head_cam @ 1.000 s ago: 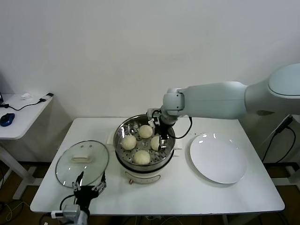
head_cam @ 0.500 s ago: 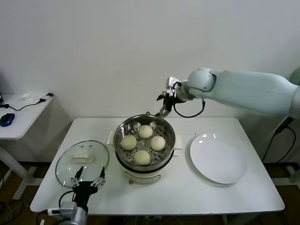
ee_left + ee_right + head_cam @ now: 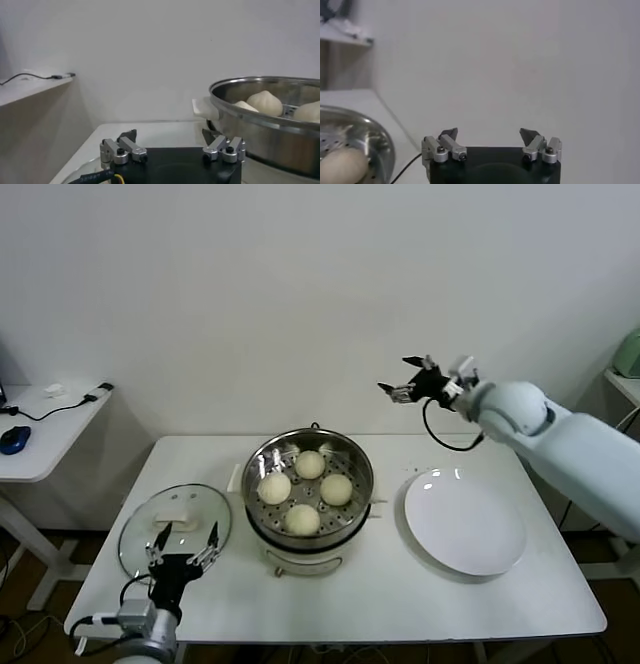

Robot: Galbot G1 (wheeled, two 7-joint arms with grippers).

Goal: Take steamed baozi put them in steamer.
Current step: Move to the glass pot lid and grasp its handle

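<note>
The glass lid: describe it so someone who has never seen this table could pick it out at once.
On the white table, look left of the shiny steel steamer in the middle. The glass lid lies flat near the front left corner, just beyond the left gripper. Unlike the plain white plate on the right, it is see-through with a white handle.

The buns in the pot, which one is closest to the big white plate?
The baozi on the right side of the steamer, at, sits nearest the plate. The other three lie farther left.
</note>
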